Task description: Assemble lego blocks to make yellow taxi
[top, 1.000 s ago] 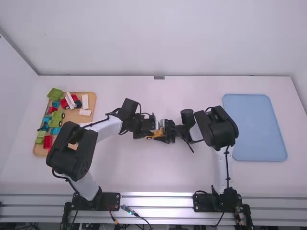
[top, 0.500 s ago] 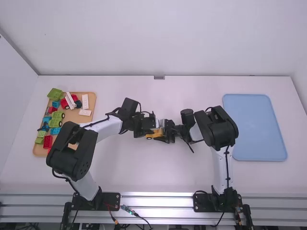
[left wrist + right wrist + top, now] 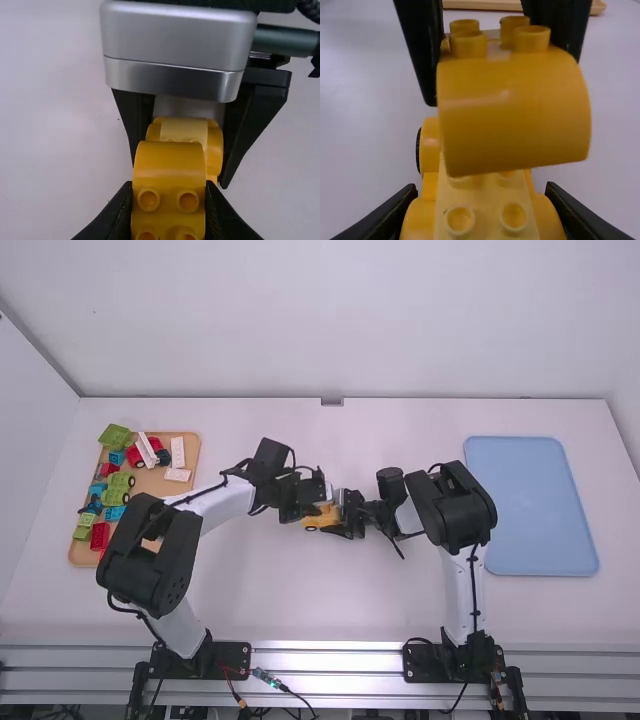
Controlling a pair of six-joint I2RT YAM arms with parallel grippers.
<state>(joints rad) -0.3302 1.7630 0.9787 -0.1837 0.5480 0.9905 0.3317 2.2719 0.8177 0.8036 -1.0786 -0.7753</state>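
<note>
Left gripper (image 3: 316, 508): we log a slight shift up the high view.
Left wrist housing (image 3: 271, 455): we find it a touch higher there too.
Yellow car base (image 3: 314, 523): we see more of it now.

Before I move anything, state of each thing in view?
Left gripper: closed on rounded yellow block.
Right gripper: closed on yellow wheeled base.
Rounded yellow block: held, tilted over base; can't tell if touching.
Yellow wheeled base: held, studs toward right wrist camera.
Wooden tray: loaded with mixed blocks.
Blue tray: flat on table.
</note>
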